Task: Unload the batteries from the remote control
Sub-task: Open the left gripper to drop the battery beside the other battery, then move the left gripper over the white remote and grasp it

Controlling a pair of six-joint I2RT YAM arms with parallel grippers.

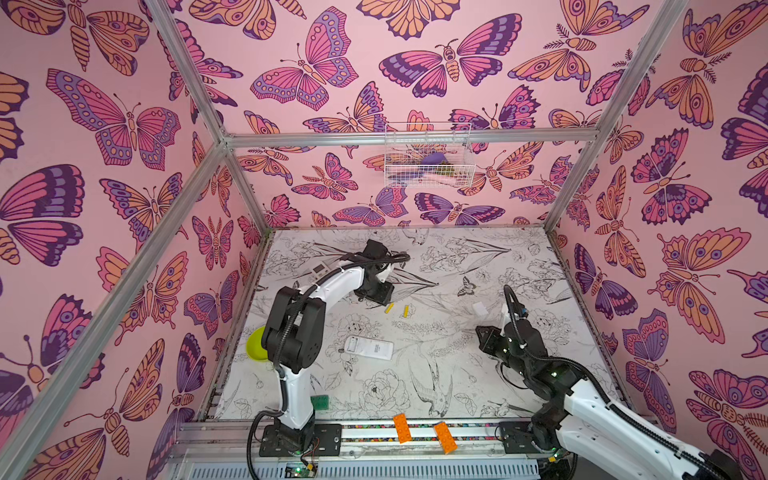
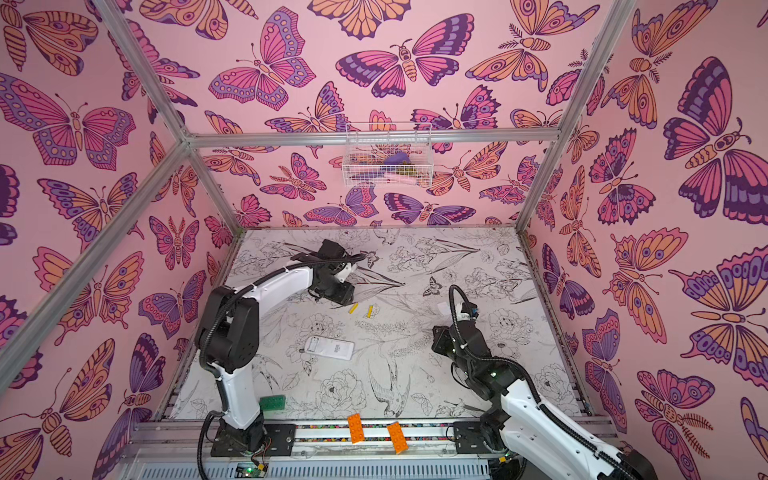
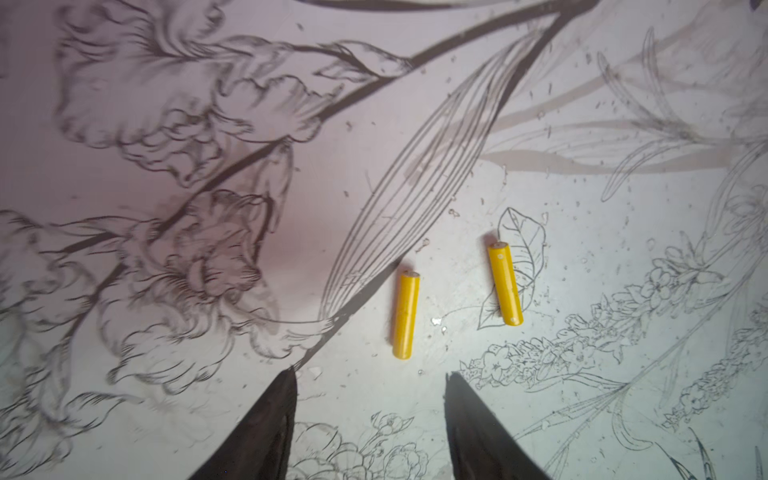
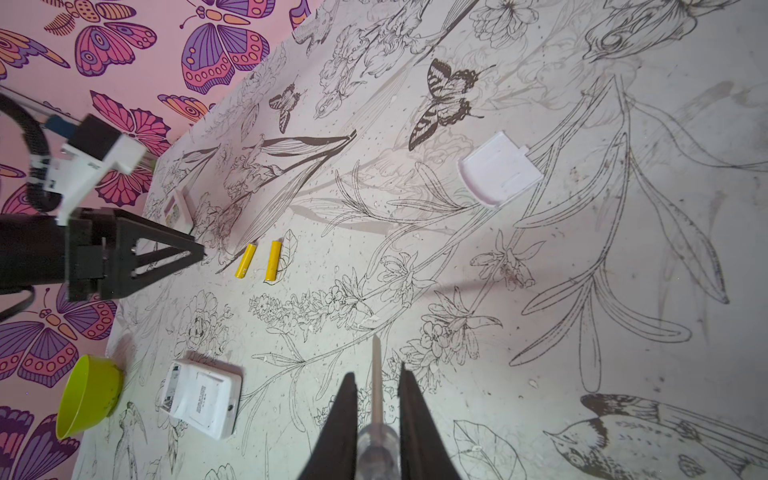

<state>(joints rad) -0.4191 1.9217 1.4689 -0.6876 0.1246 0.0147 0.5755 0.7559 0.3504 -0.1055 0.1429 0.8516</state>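
Up front the white remote [image 1: 369,347] is laid flat on the table [image 1: 519,257], and to its right the right gripper [image 4: 377,370] is seen clamped on a clear-handled screwdriver [image 4: 376,386], arm stretched in low. Further back two yellow batteries [image 3: 406,314] are left loose on the table (side by side, not touching), with the left gripper [image 3: 370,373] pointed down just beyond them, elbow raised, jaws apart and empty.

Yellow battery [image 3: 505,284] lies flat on the desk [image 3: 623,187], across the drawn leaf [image 3: 524,239]. Second yellow battery [image 3: 406,314] lies just beside that leaf, roughly parallel to the first, not touching it, on the side nearer the left gripper [image 3: 371,374]. Gripper's dark fingers [image 3: 266,428] are spread, with nothing between them. The tips stop short of the second yellow battery.
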